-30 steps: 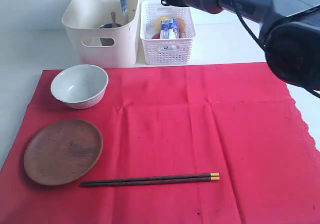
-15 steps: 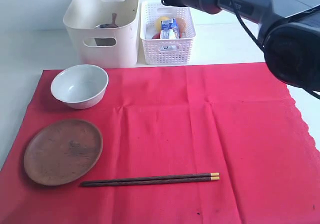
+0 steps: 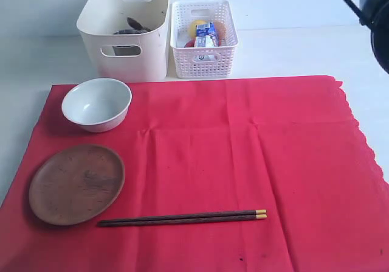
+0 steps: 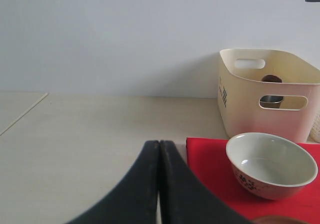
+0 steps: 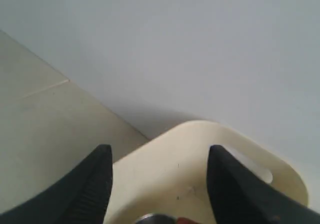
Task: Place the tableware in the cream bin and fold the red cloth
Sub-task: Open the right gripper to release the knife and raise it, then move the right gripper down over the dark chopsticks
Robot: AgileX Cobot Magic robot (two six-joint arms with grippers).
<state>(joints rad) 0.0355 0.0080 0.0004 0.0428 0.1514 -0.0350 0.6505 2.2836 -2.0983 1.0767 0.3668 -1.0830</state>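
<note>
The left claw is shut tight, fingers pressed together, and holds nothing. It hangs over bare bench just beside the left edge of the cloth. The bowl is in front of it, off to one side, not touching it. The bin is farther off, behind the bowl. A shiny cup shows through the hole in its wall.

The cloth lies open and flat on the bench, with soft creases and a wavy right edge. The plate sits near its near left corner. The bowl sits upright at its far left corner, apart from the plate. The chopsticks lie side by side along the near edge, just right of the plate, gold tips pointing right.

The bin stands on the bench past the cloth's far edge, behind the bowl. Dark things lie in it; I cannot tell what each one is. The basket stands just beside it on the right, with a carton inside.

The right claw is about half open and holds nothing. The bin shows between its fingers, in front of the claw and apart from it.
</note>
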